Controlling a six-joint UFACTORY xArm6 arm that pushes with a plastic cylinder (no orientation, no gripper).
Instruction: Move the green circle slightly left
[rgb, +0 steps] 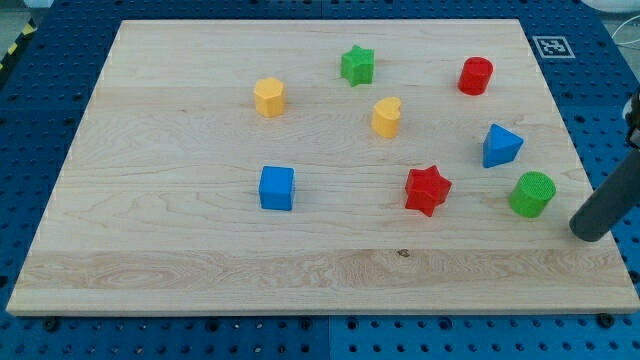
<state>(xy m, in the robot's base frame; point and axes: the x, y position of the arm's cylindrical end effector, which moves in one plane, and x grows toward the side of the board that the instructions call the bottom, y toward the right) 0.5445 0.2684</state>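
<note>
Near the board's lower right, my tip (590, 229) rested on the wooden board (180, 260), just to the right of the green circle (532, 194) and apart from it; being a bare rod, it had nothing to spread or pinch. Its upper length ran out of the view's right edge. That green circle stood close to the board's right edge, below the blue triangle (500, 146) and right of the red star (427, 190). Farther left sat the blue cube (277, 188). Toward the view's top were a yellow heart-like block (387, 117), a yellow hexagon (269, 97), a green star (357, 65) and a red cylinder (476, 76). A printed marker tag (552, 46) lay beyond the board's top right corner, on the blue perforated table (50, 90).
</note>
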